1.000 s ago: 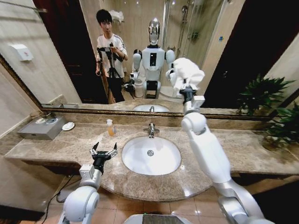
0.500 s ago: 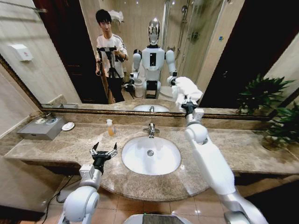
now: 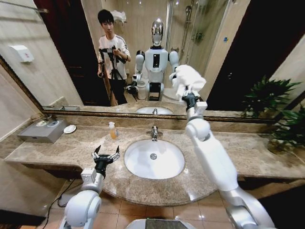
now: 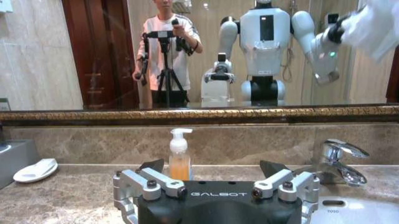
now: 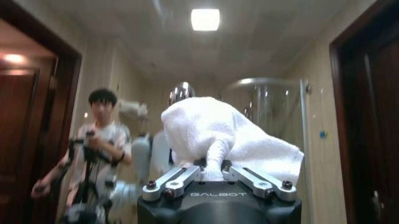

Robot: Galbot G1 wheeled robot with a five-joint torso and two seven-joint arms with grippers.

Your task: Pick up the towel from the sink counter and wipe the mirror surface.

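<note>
While the mirror surface (image 3: 71, 52) spans the whole wall above it, the long marble bench (image 3: 248, 155) runs beneath, with the white basin (image 3: 153, 159) and chrome faucet (image 3: 154, 133) set in its middle. A potted plant (image 3: 281, 125) stands at the bench's far right end, well apart from the arms. At the far left end sit a grey box (image 3: 43, 130) and a small white dish (image 3: 69, 129), and a soap bottle (image 3: 112, 130) stands left of the faucet, directly ahead of the left gripper (image 3: 106, 155). That gripper hovers low over the bench left of the basin, its fingers spread with nothing between them. The right gripper (image 3: 189, 98) is raised above the faucet, fingers pinching the towel (image 3: 189, 77), which bunches against the glass.
</note>
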